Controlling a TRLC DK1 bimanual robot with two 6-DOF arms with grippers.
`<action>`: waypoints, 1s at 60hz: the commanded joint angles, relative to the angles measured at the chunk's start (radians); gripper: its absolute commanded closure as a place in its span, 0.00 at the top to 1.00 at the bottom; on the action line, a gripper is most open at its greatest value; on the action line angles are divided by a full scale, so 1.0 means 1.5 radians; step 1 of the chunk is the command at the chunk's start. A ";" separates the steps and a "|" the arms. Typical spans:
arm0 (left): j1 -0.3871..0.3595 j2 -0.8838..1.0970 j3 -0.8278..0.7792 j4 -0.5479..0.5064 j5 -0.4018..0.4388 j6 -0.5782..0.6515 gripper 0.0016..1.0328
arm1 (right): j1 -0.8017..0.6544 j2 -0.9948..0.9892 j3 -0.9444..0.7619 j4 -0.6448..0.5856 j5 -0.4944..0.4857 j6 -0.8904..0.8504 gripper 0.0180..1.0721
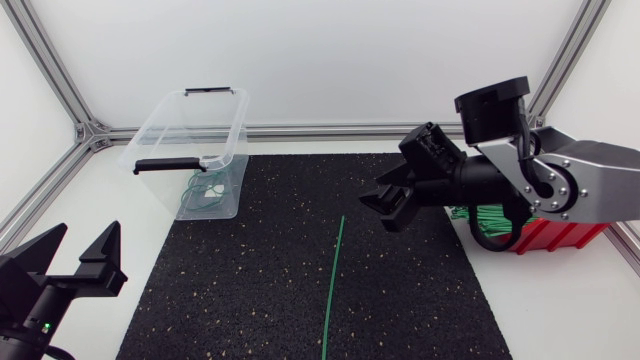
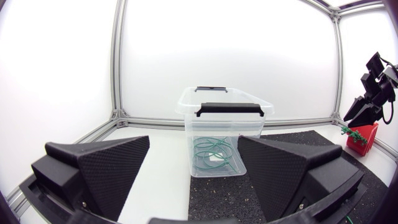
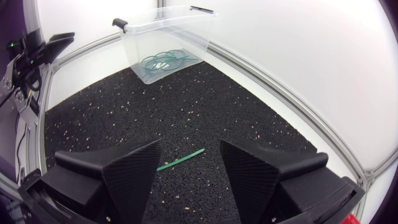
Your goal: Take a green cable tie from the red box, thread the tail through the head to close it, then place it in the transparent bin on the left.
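Green cable tie [image 1: 334, 285] lies on mat [image 1: 250, 280], seemingly below right gripper [image 1: 386, 208].

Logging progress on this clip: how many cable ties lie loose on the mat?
1: one straight green tie on the black mat, near the open right gripper. More sit in the transparent bin and the red box, uncounted.

mat [image 1: 260, 280]: rough speckled black rubber | bin [image 1: 190, 150]: clear glossy plastic | frame [image 1: 60, 80]: brushed metal
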 commanded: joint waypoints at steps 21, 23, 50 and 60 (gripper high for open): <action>-0.014 0.003 -0.025 -0.020 0.003 -0.007 0.96 | 0.089 0.049 0.109 -0.298 0.027 -0.459 0.82; -0.014 0.003 -0.025 -0.020 0.003 -0.007 0.96 | 0.104 0.055 0.104 -0.310 0.040 -0.493 0.82; -0.013 0.001 -0.025 -0.020 0.003 -0.007 0.96 | 0.278 0.170 0.089 -0.374 0.167 -0.625 0.81; -0.014 -0.001 -0.025 -0.020 0.003 -0.007 0.96 | 0.319 0.205 0.100 -0.381 0.183 -0.639 0.75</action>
